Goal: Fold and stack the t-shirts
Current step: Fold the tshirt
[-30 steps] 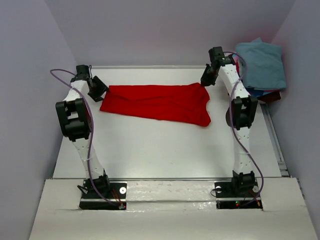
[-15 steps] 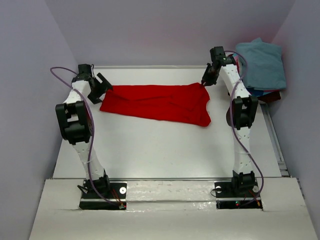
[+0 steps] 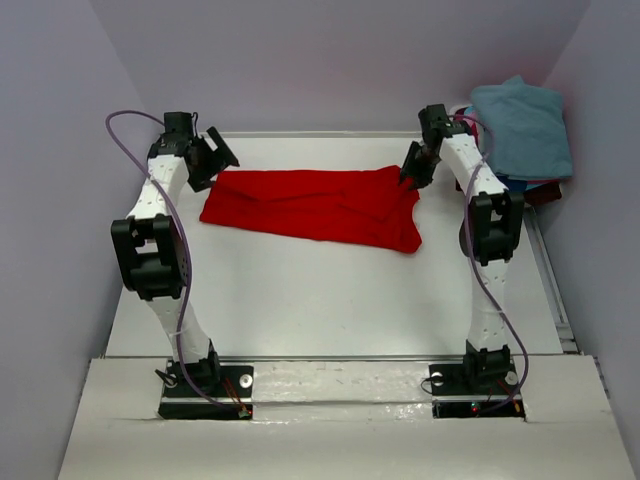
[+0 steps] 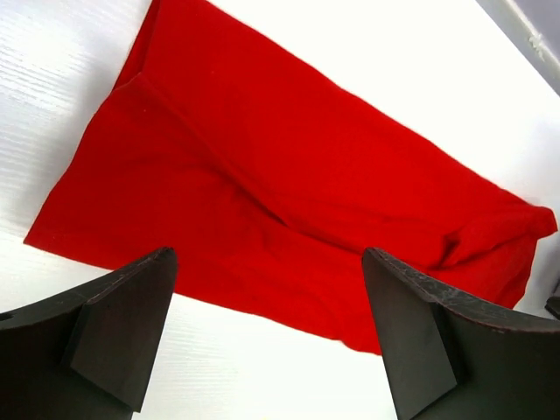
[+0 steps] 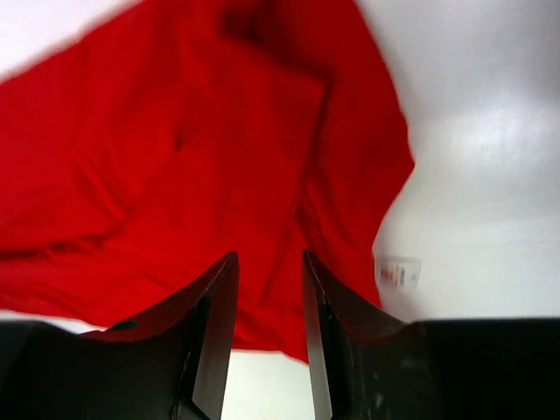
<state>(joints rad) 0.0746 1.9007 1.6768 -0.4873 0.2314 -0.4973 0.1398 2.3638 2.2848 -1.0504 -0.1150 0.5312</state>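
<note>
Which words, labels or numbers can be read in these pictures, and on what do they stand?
The white tag beside the red shirt: reddish print, too blurred to read.
No other text shows in any view.

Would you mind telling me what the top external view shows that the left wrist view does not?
Only the top external view shows the right end effector at the red t-shirt's right end and the teal-blue t-shirt piled at the far right. Only the left wrist view shows the left end effector close up, its fingers spread wide. Both show the red t-shirt lying on the white table.
</note>
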